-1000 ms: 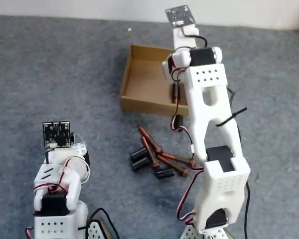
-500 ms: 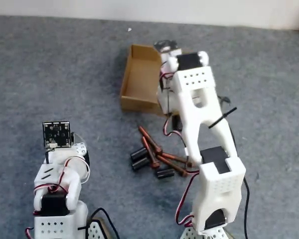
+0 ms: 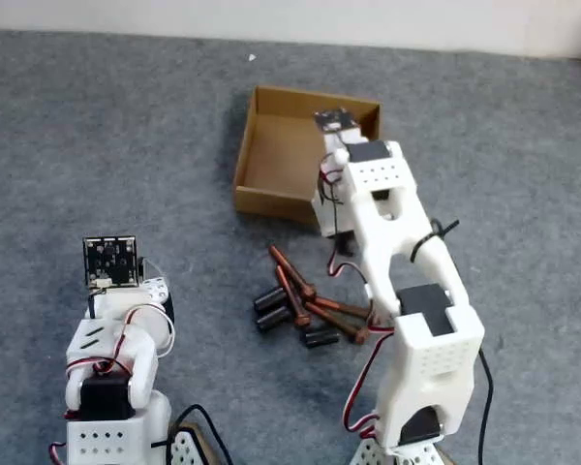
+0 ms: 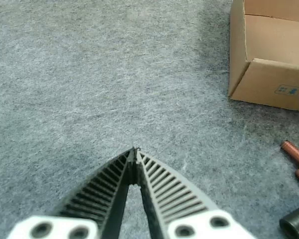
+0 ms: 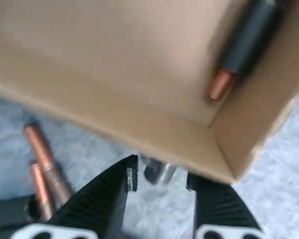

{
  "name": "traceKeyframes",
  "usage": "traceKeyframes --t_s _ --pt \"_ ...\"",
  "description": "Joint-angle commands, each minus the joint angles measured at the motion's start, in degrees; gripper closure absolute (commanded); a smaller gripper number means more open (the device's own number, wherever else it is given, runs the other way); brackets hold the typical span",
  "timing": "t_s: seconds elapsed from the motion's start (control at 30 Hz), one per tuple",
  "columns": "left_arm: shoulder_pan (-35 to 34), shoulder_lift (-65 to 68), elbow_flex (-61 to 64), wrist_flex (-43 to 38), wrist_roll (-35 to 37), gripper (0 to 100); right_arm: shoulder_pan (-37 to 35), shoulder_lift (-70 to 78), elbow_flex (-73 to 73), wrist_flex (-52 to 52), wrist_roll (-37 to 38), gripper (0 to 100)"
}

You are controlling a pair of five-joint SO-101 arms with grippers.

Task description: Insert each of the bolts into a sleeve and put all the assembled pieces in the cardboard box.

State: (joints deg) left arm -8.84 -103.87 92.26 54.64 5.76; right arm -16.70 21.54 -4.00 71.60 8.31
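Observation:
The cardboard box point(image 3: 281, 155) stands at the back middle of the grey carpet. One assembled piece point(image 5: 241, 47), a black sleeve with a copper bolt end sticking out, lies in a corner of the box point(image 5: 114, 74). Several copper bolts point(image 3: 305, 291) and black sleeves point(image 3: 269, 302) lie in a pile just in front of the box. My right arm point(image 3: 378, 213) hangs over the box's near wall. Its gripper point(image 5: 162, 174) is open with nothing held, low just outside that wall. My left gripper point(image 4: 135, 157) is shut and holds nothing, low over bare carpet left of the pile.
In the left wrist view the box corner point(image 4: 261, 74), two bolt ends point(image 4: 296, 157) and a sleeve point(image 4: 295, 225) lie ahead to one side. Loose bolts point(image 5: 40, 154) lie just outside the box wall. Open carpet point(image 3: 97, 136) spreads to the left.
My right arm has pulled back from beyond the box's far side toward its near wall and the pile. The left arm has kept still.

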Motion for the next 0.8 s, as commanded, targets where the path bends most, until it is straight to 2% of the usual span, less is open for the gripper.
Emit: traceKeyframes --t_s 0.0,0.43,0.6,0.77 --pt "-0.92 -0.48 -0.22 -1.23 -0.88 99 2.15 -1.01 1.19 -3.91 -0.35 85.0" --pt "-0.92 -0.48 -0.22 -1.23 -0.88 99 1.1 -0.92 11.74 -13.85 -0.35 86.7" --pt "-0.92 -0.48 -0.22 -1.23 -0.88 99 1.1 -1.01 12.62 -13.41 -0.26 99.2" --pt "-0.92 -0.48 -0.22 -1.23 -0.88 99 1.01 -2.33 12.0 -5.67 -0.26 99.2"
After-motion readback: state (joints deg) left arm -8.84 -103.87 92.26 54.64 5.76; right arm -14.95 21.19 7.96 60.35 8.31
